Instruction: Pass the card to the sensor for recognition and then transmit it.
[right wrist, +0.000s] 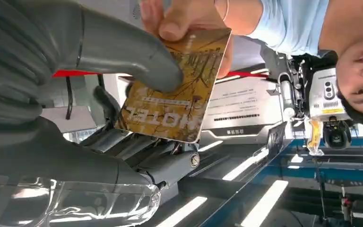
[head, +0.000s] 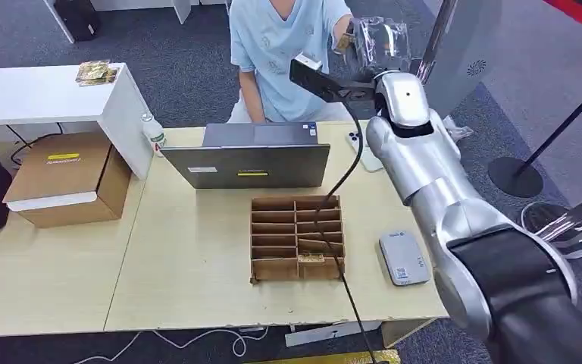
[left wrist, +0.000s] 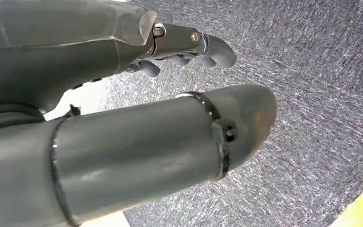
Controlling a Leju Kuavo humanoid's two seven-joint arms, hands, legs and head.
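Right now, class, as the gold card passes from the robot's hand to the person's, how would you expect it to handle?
The card looks flat and unbent though pinched at two places by the right hand and the person's hand, so probably stiff. It is thin, so likely light. Its surface looks glossy, so it may slip from a loose pinch.

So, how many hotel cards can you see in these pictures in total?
3 spots, at least. One card is held by the right hand and a person's hand. One lies in the cardboard organizer at. A small stack lies on the white table; more may be hidden.
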